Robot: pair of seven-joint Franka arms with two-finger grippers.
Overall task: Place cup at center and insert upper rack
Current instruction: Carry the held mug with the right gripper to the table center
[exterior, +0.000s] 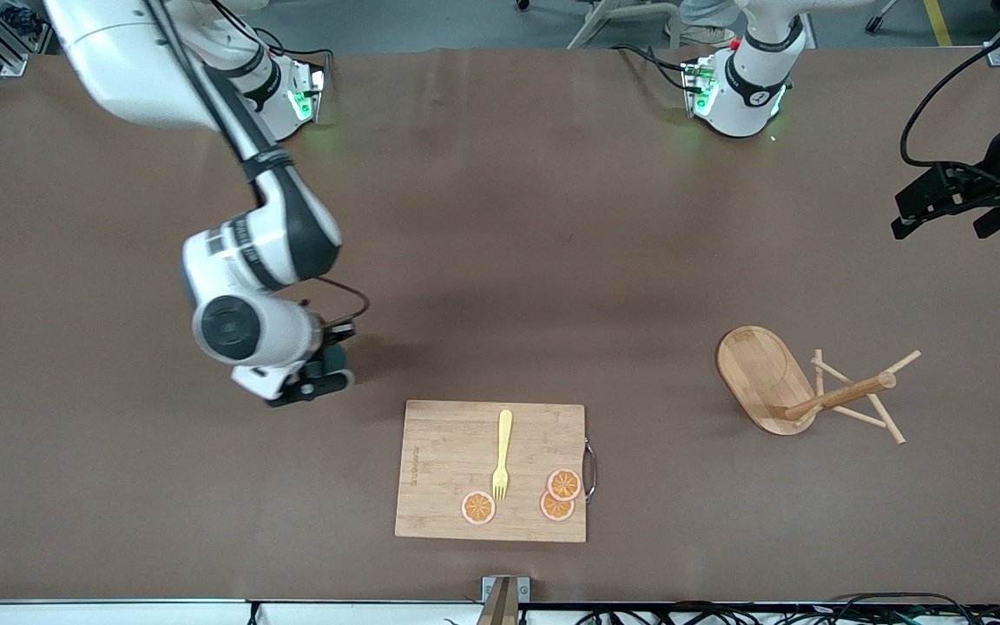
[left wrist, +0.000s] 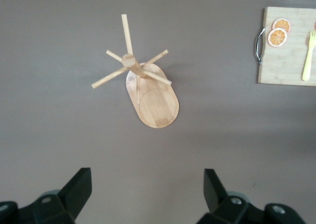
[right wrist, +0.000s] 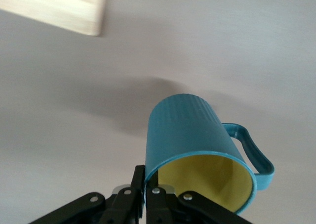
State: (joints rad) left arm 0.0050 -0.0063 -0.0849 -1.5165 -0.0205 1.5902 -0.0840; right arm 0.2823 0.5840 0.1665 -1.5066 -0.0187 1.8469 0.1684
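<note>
Teal cup (right wrist: 190, 140) hangs pinched by its rim in the right gripper (exterior: 319, 379), just above the table (exterior: 552, 226) beside the cutting board (exterior: 491, 469), toward the right arm's end. To do this well, carry it level toward the bare middle and set it down before releasing. Open tabletop lies all around; only the board's corner sits close. Under the left gripper (left wrist: 148, 194), fingers spread wide, the upper rack (exterior: 799, 391) stands upright on its base, with clear room around it.
</note>
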